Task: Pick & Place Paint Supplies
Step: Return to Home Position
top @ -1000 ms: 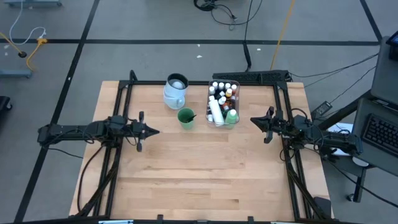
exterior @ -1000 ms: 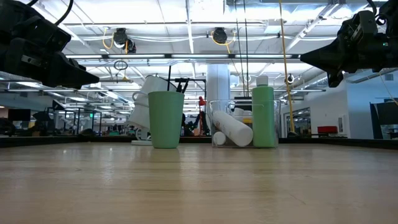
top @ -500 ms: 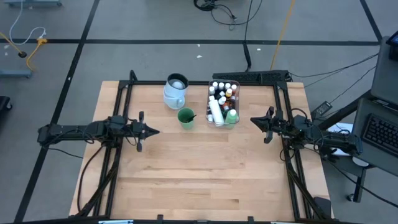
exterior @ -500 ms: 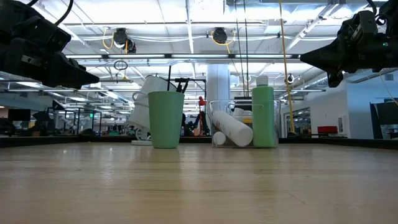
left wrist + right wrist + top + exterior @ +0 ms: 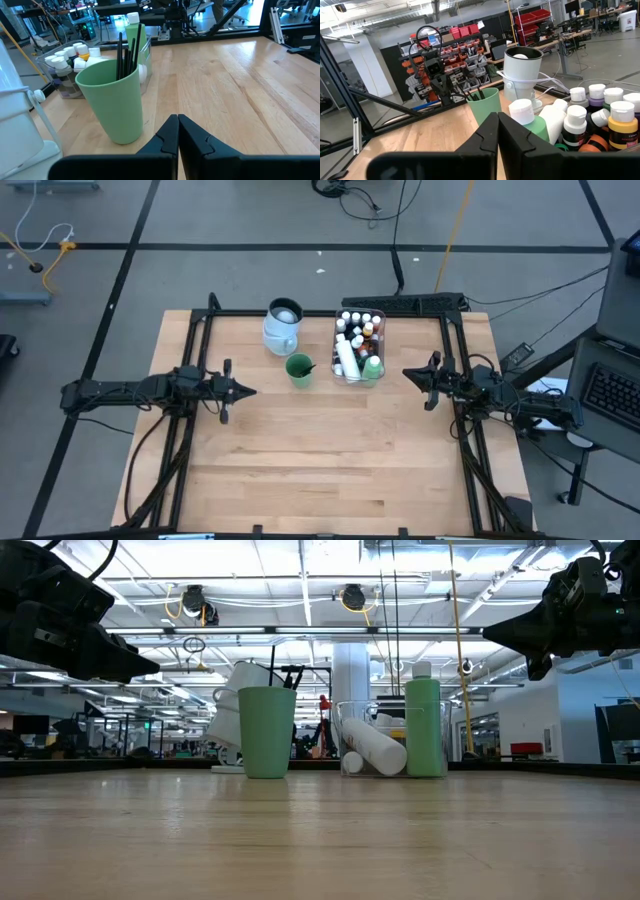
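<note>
From above, the paint bottles (image 5: 358,330) fill the clear tub (image 5: 336,350), nearer the right arm's fingers (image 5: 412,375); the left arm's fingers (image 5: 240,391) point towards the green cup (image 5: 299,368).

In the low view, the large green bottle (image 5: 423,725) stands upright and the large white bottle (image 5: 374,746) lies slanted.

In the left wrist view, brushes (image 5: 127,50) stand in the cup.

In both wrist views the fingers are pressed together and empty. We judge that nothing is left to grasp.

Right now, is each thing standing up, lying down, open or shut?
green cup: standing up, brushes inside
clear tub: open on top, packed with bottles
big white bottle: lying down in the tub
big green bottle: standing in the tub, cap on
little bottles: some standing, some tipped over in the tub, caps on
jug: standing up
left tool: shut, empty
right tool: shut, empty
</note>
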